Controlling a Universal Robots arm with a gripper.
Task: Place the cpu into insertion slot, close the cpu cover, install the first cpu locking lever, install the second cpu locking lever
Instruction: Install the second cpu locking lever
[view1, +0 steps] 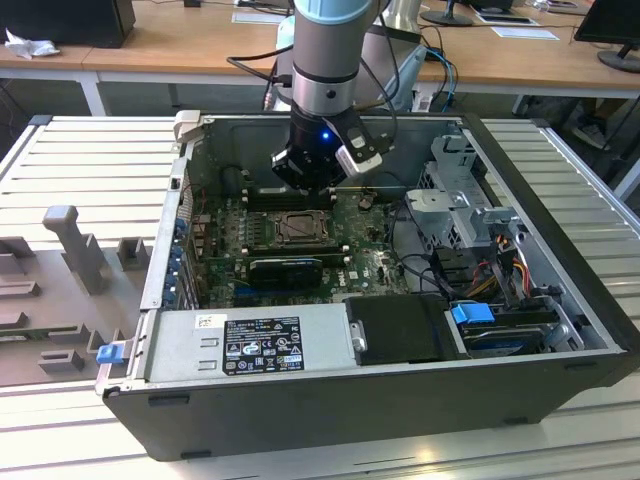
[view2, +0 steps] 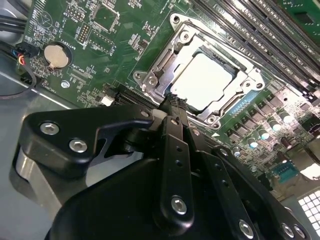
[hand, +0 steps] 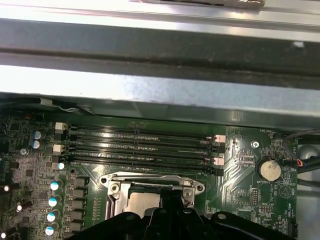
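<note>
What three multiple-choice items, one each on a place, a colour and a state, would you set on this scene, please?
1. Where does the cpu lie?
A. On the table outside the case
B. In the insertion slot
C. On top of the power supply

2. What colour is the motherboard?
A. Green
B. Red
C. Blue

3. How does the cpu cover stand?
A. Raised upright on its hinge
B. Taken off and lying outside the case
C. Down over the chip

Answers:
1 B: the second wrist view shows the cpu seated in the insertion slot.
2 A: the motherboard is green in both wrist views.
3 C: the cpu cover lies flat, framing the pale top.
</note>
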